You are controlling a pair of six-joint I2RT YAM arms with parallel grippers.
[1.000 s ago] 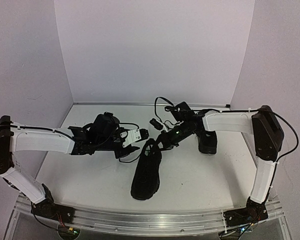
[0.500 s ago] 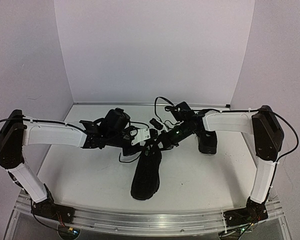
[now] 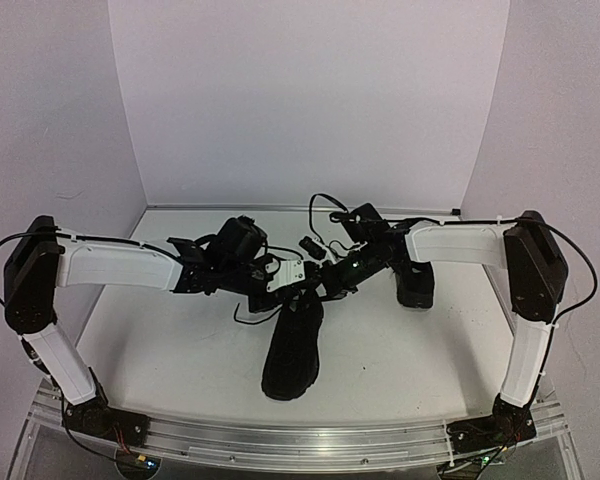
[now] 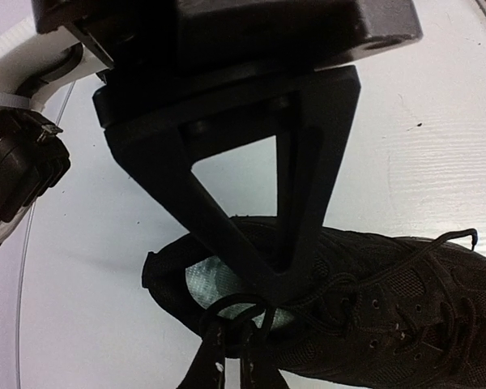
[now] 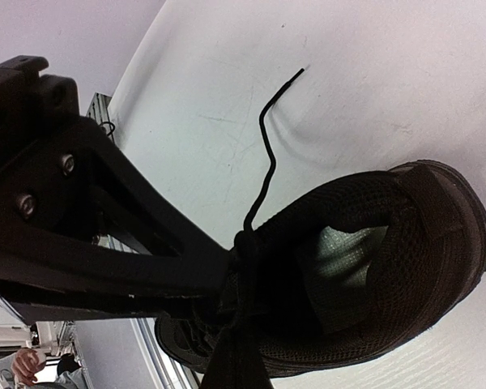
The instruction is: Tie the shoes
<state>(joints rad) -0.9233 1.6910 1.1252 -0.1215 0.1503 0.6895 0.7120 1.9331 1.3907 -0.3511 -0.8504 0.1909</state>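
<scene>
- The white worktop (image 3: pixel 400 360) carries both black shoes.
- The left arm (image 3: pixel 120 265) reaches in from the left and the right arm (image 3: pixel 460 243) from the right. Their ends meet over the middle of the worktop.
- The near shoe (image 3: pixel 292 350) lies in the middle, toe toward the arm bases. Its opening is at the far end, right under the two arm ends.
- The second shoe (image 3: pixel 417 285) stands on the right, partly hidden behind the right arm and apart from the near shoe.
- The pale green insole (image 5: pixel 344 259) shows inside the near shoe's opening.
- The left arm's jaws are drawn almost together on a lace loop (image 4: pixel 231 306) at the edge of that opening.
- The right arm's jaws are closed, pinching a lace strand (image 5: pixel 263 154) at the shoe's collar. The strand's free end trails out across the worktop.
</scene>
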